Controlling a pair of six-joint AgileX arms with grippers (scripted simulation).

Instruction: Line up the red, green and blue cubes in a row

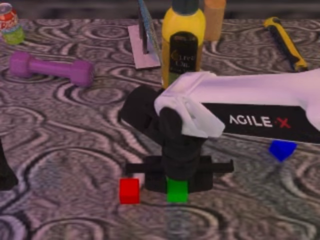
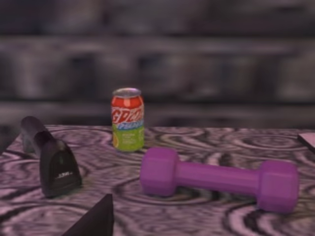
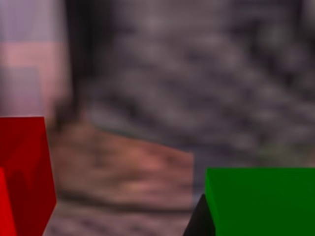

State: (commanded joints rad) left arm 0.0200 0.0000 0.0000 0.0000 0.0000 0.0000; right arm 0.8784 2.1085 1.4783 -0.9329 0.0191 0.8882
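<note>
Green cube [image 1: 177, 190] sits directly under the right gripper [image 1: 176, 186], between its fingers; whether they clamp it or stand apart, cannot tell. Red cube [image 1: 129, 191] rests on the table [image 1: 60, 150] just to the green one's left, a small gap between. Blue cube [image 1: 282, 149] lies well apart at right, beside the right arm. All three plain, solid-coloured. Left arm parked at the left edge.

Right arm reaches in from the table's right side, its white forearm stretched across towards the middle, wrist bent down. The right gripper [image 1: 177, 187] points straight down at the tabletop near the front edge (black fingers low, closed against the green cube [image 1: 177, 190]). Left arm sits parked at the far left edge, barely showing.
</note>
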